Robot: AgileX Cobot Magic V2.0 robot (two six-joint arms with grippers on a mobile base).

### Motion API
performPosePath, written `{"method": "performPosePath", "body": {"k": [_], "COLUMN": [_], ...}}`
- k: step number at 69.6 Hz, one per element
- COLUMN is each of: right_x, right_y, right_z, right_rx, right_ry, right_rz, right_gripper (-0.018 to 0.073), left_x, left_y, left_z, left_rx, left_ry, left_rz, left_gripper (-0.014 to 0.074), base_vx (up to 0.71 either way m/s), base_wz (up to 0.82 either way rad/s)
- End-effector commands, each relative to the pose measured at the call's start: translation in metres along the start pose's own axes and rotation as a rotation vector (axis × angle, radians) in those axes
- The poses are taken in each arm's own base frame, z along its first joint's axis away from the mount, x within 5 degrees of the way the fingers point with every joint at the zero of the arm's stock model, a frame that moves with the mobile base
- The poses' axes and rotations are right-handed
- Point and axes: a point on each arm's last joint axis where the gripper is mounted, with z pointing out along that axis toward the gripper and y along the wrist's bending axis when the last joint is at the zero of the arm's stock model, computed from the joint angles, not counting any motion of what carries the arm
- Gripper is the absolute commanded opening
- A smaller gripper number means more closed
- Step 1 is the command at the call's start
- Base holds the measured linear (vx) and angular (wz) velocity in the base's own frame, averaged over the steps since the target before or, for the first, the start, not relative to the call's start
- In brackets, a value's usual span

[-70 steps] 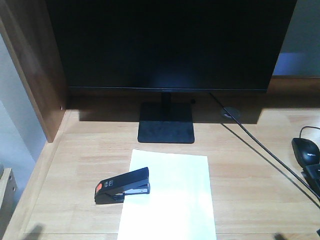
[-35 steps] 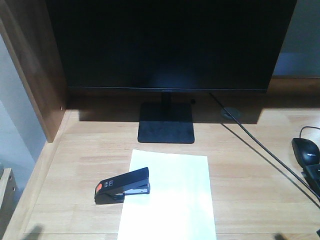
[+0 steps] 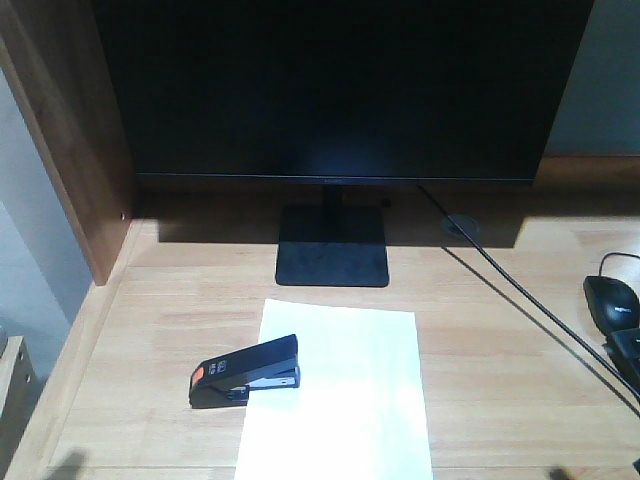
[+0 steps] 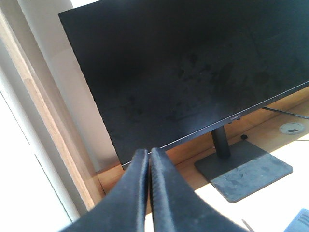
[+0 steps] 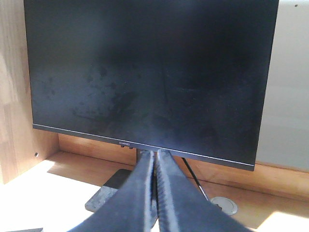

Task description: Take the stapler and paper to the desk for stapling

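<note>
The black stapler point(image 3: 246, 371) with its orange-red rear patch lies on the desk point(image 3: 500, 350), its front end over the left edge of the white paper point(image 3: 345, 395). The paper lies flat in front of the monitor stand. Neither arm shows in the front view. In the left wrist view my left gripper point(image 4: 148, 152) is shut with nothing between its fingers, pointing at the monitor. In the right wrist view my right gripper point(image 5: 155, 153) is likewise shut and empty, aimed at the monitor's lower edge. Only bits of stapler and paper show in the wrist views.
A large black monitor point(image 3: 340, 90) on a flat stand point(image 3: 332, 257) fills the back of the desk. A dark wooden side panel point(image 3: 70, 150) rises at the left. A cable point(image 3: 520, 305) runs diagonally right, near a black mouse point(image 3: 612, 300) and a round cable grommet point(image 3: 460, 227).
</note>
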Motion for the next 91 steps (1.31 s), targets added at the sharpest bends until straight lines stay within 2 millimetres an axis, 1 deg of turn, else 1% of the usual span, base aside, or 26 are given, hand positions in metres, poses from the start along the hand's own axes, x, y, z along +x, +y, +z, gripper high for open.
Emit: {"method": "performPosePath", "body": {"k": [1, 11, 18, 27, 37, 52, 57, 65, 78, 81, 84, 91], "right_x": [-0.009, -0.009, -0.009, -0.009, -0.009, -0.009, -0.009, -0.009, -0.009, -0.009, -0.009, -0.009], "right_y": [-0.002, -0.002, -0.002, -0.002, -0.002, -0.002, -0.002, -0.002, -0.002, -0.002, -0.002, -0.002], "right_z": [0.001, 0.001, 0.001, 0.001, 0.001, 0.001, 0.001, 0.001, 0.001, 0.001, 0.001, 0.001], "right_rx": [0.018, 0.018, 0.018, 0.018, 0.018, 0.018, 0.018, 0.018, 0.018, 0.018, 0.018, 0.019], "right_ry": [-0.021, -0.021, -0.021, -0.021, -0.021, -0.021, -0.021, -0.021, -0.021, -0.021, -0.021, -0.021], "right_rz": [0.000, 0.000, 0.000, 0.000, 0.000, 0.000, 0.000, 0.000, 0.000, 0.000, 0.000, 0.000], "right_gripper": [-0.0006, -0.0006, -0.0006, -0.0006, -0.0006, -0.0006, -0.0006, -0.0006, -0.0006, -0.0006, -0.0006, -0.0006], "left_x": [-0.013, -0.012, -0.011, -0.010, -0.006, 0.003, 0.010, 0.025, 0.058, 0.064, 0.076, 0.097], "left_y": [0.004, 0.004, 0.003, 0.003, 0.001, 0.002, 0.003, 0.003, -0.005, -0.006, -0.010, -0.013], "left_z": [0.000, 0.000, 0.000, 0.000, 0.000, 0.000, -0.004, -0.019, -0.044, -0.047, -0.049, -0.045], "left_rx": [-0.027, -0.020, -0.011, -0.007, 0.006, -0.025, -0.062, -0.136, -0.243, -0.263, -0.285, -0.308], "left_ry": [-0.086, -0.065, -0.059, -0.053, 0.003, 0.038, 0.021, -0.021, -0.045, -0.044, -0.031, 0.030], "left_rz": [-0.009, -0.018, -0.083, -0.123, -0.250, -0.260, -0.261, -0.258, -0.292, -0.307, -0.318, -0.339], "left_gripper": [-0.0006, -0.0006, -0.0006, -0.0006, -0.0006, -0.0006, -0.0006, -0.0006, -0.0006, -0.0006, -0.0006, -0.0006], "base_vx": [0.00, 0.00, 0.00, 0.00, 0.00, 0.00, 0.00, 0.00, 0.00, 0.00, 0.00, 0.00], "base_wz": [0.00, 0.00, 0.00, 0.00, 0.00, 0.00, 0.00, 0.00, 0.00, 0.00, 0.00, 0.00]}}
